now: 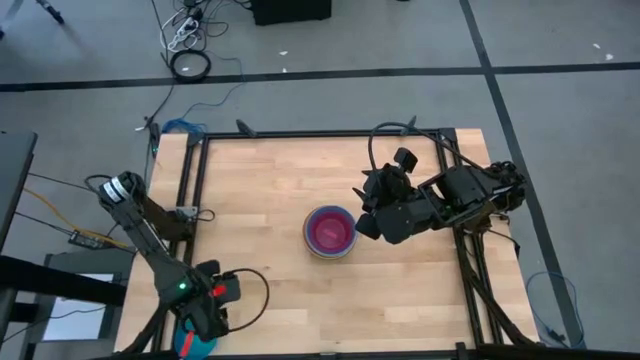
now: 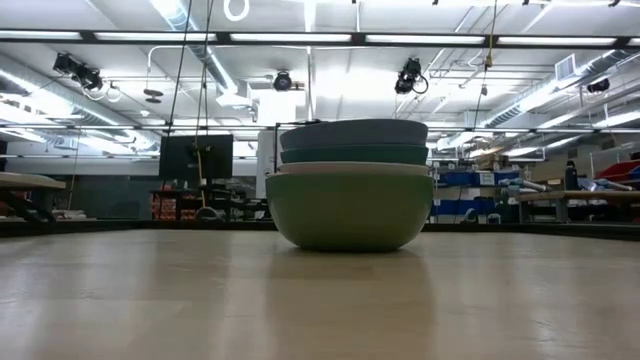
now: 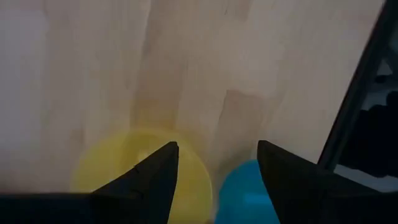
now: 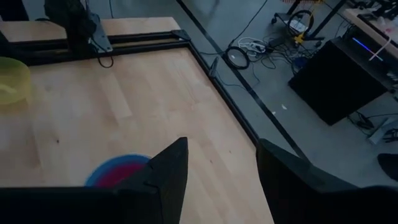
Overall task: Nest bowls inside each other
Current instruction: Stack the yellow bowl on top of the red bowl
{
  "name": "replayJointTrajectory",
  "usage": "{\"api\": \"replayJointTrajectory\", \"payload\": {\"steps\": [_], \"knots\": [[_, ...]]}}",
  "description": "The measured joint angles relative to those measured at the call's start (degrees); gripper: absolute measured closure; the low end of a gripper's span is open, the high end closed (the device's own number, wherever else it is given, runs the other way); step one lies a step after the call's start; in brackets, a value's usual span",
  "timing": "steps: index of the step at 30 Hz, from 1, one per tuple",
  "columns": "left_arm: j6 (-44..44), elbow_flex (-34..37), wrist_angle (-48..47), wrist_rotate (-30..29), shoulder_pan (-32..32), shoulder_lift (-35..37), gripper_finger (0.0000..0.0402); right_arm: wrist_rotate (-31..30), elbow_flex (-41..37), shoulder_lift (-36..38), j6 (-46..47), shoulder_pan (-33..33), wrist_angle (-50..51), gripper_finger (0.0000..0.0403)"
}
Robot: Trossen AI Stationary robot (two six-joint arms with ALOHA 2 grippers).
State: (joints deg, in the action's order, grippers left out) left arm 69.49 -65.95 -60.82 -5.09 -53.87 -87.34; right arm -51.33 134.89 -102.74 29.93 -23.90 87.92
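A stack of nested bowls rests on the middle of the wooden table: pale green at the bottom, then white, teal and blue, with magenta-pink innermost. A yellow bowl and a cyan bowl sit side by side at the table's near left corner. My left gripper hovers open above these two, pointing down, with bare wood showing between its fingers. In the high view its hand hides the yellow bowl. My right gripper hangs open just right of the stack, holding nothing.
Black frame rails run along the table's left, far and right edges. One rail passes close to the cyan bowl. Bare wood lies between the stack and the near left corner.
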Motion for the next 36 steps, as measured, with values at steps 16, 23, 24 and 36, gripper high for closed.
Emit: {"api": "replayJointTrajectory", "payload": {"steps": [16,23,24,36], "knots": [[12.49,13.57,13.13,2.08,-1.00,-0.03,0.0192,-0.33,0.00,0.00,-0.02,-0.07,0.00,0.0229],[12.19,19.20,18.67,2.26,-0.99,-0.03,0.0305,-1.01,0.00,0.00,-0.02,-0.09,0.01,0.0230],[12.04,19.86,19.18,2.34,-1.00,-0.03,0.0333,-1.02,0.00,0.00,-0.03,-0.09,0.01,0.0230],[-19.10,7.35,8.75,-14.74,9.12,0.14,0.0398,-1.16,0.00,0.00,-0.04,0.04,-0.39,0.0230]]}}
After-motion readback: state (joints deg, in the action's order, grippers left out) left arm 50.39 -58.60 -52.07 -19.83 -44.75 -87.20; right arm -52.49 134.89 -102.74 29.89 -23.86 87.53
